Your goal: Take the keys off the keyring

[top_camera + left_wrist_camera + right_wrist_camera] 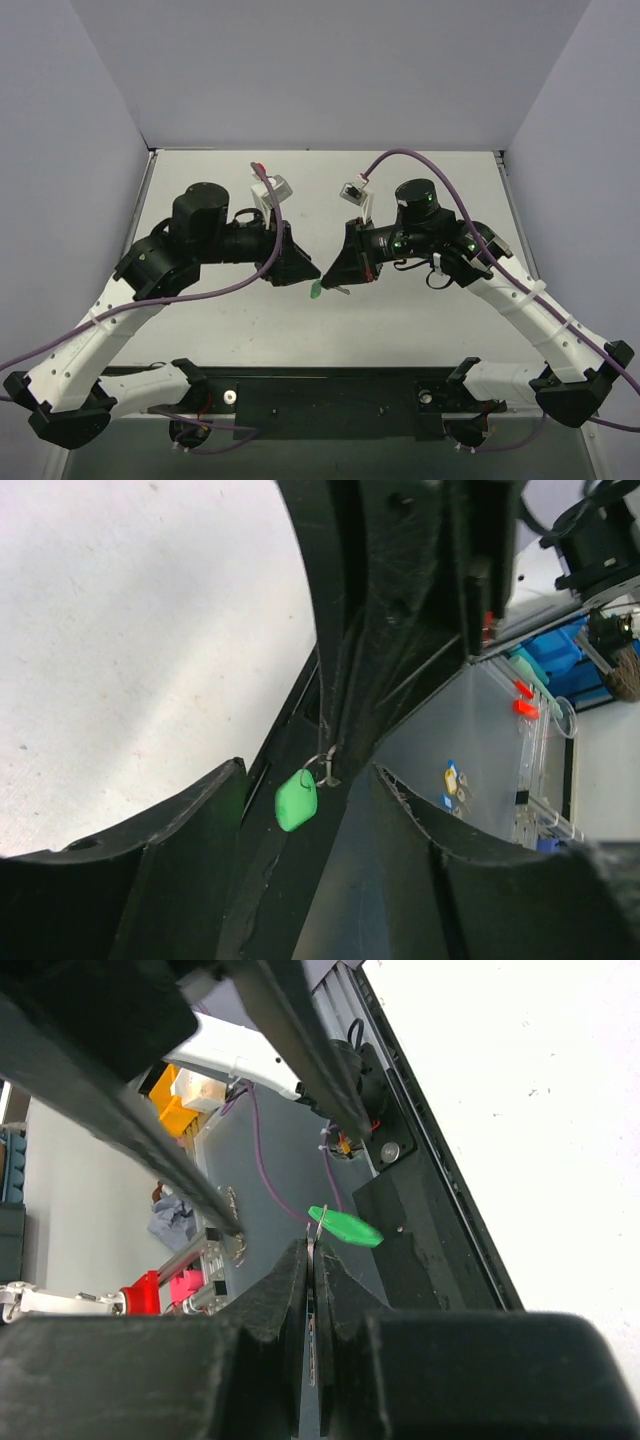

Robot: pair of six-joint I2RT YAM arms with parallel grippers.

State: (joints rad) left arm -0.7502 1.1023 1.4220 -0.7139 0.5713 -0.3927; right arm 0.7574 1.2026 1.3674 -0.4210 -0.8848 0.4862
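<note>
My right gripper (312, 1252) is shut on the thin silver-grey key (314, 1295), which shows edge-on between its jaws. From the small ring at its tip hangs the green keyring tag (346, 1227). Both grippers meet above the middle of the table, with the tag (315, 291) between them. My left gripper (310, 770) is open, its fingers spread either side of the tag (296, 800) and touching nothing. In the left wrist view the right gripper (333, 752) reaches down from above, with the ring at its tip. In the top view my left gripper (306, 274) faces my right gripper (337, 281).
Below the grippers lies the white table (400, 330). The black base rail (330, 398) runs along its near edge. Grey walls stand on the left, back and right. Purple cables (420, 160) loop off both arms.
</note>
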